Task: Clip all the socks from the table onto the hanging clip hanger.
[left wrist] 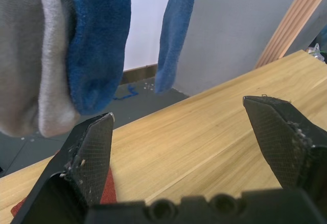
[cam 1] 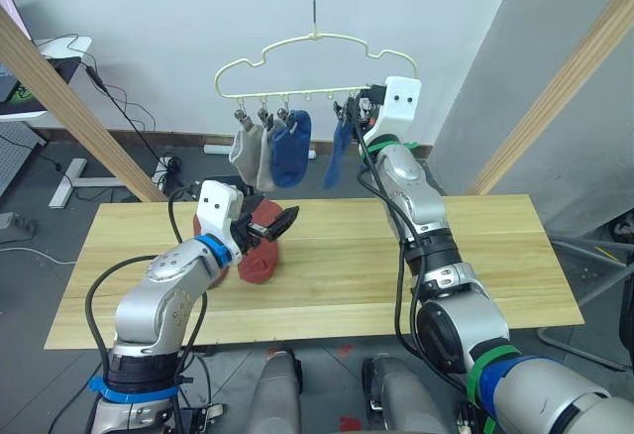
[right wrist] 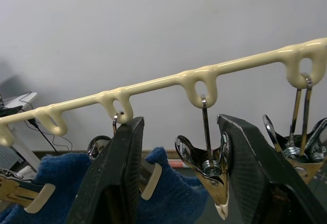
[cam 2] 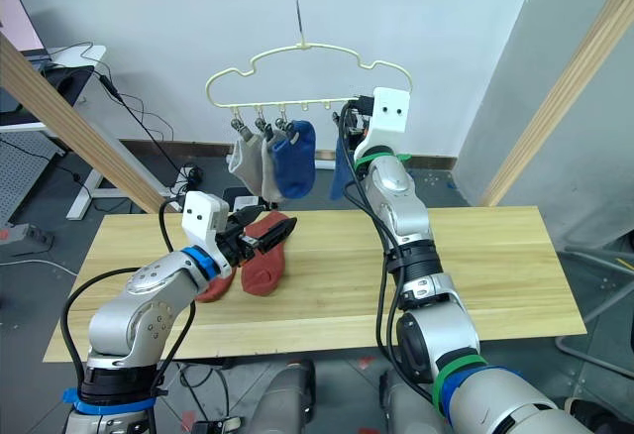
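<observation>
The pale-yellow clip hanger [cam 1: 307,91] hangs from a pole above the table [cam 1: 475,256]. Two light grey socks [cam 1: 253,154] and a blue sock [cam 1: 291,149] hang from its left clips, and a second blue sock [cam 1: 340,157] hangs further right. My right gripper [right wrist: 179,121] is raised to the hanger, open, with its fingers on either side of an empty metal clip [right wrist: 209,169] beside that second blue sock. Two rust-red socks [cam 2: 265,261] lie on the table's left part. My left gripper [cam 1: 275,224] hovers open just above them, holding nothing.
Slanted wooden frame poles stand at the left [cam 1: 79,117] and right [cam 1: 565,97] of the table. A desk with cables [cam 1: 59,50] and a power strip sit on the floor behind, at the left. The right half of the tabletop is bare wood.
</observation>
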{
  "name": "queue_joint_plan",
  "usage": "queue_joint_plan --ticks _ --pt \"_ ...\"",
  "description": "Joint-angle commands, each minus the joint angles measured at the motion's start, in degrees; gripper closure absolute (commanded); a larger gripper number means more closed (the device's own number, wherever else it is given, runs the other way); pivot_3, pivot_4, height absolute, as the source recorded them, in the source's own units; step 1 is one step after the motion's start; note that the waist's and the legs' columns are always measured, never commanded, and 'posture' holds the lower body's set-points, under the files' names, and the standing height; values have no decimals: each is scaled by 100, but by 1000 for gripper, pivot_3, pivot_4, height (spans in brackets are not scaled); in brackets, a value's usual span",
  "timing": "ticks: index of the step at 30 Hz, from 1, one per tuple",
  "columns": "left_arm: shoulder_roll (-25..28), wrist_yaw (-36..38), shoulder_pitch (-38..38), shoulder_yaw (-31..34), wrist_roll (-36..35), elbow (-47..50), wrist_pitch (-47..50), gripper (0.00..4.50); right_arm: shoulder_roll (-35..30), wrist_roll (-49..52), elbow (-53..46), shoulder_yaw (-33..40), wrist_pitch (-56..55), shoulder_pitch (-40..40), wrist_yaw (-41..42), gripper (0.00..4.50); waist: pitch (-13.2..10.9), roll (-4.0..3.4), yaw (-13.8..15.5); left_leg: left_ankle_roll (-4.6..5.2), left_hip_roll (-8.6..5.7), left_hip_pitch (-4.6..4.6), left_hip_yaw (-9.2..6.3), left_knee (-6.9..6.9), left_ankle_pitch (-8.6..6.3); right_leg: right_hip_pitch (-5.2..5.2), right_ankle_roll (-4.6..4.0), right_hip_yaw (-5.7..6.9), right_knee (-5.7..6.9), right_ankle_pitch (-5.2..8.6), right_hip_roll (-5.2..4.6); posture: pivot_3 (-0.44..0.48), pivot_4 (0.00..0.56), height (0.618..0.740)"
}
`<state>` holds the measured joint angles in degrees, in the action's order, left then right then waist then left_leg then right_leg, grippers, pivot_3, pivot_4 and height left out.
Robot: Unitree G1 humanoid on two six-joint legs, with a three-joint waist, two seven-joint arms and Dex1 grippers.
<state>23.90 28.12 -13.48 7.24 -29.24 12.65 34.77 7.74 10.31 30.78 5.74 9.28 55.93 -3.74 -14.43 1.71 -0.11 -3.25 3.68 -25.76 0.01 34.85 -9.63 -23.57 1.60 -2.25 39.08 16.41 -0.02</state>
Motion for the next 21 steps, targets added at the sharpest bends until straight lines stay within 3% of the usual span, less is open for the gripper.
queue_joint_plan --ticks 1,4,7,11,21 --pt "-6 -4 17 138 -107 217 -7 0 113 90 -94 18 -100 231 61 2144 0 0 0 0 0 0 0 0 0 0 0 0 0 0 0 92 241 740" --pt "-7 -6 14 142 -108 213 -7 0 113 95 -84 23 -99 232 52 2721 0 0 0 0 0 0 0 0 0 0 0 0 0 0 0 93 241 740" --pt "-12 -10 16 143 -110 216 -7 0 96 85 -69 30 -102 227 38 3713 0 0 1 0 0 0 0 0 0 0 0 0 0 0 0 93 242 740" --pt "-31 -27 24 135 -114 235 2 0 71 69 -34 42 -126 244 26 4470 0 0 0 0 0 0 0 0 0 0 0 0 0 0 0 92 243 740" --pt "18 -113 15 41 199 19 -129 0 -174 32 -106 2 42 141 278 4487 0 0 0 0 0 0 0 0 0 0 0 0 0 0 0 87 246 740"
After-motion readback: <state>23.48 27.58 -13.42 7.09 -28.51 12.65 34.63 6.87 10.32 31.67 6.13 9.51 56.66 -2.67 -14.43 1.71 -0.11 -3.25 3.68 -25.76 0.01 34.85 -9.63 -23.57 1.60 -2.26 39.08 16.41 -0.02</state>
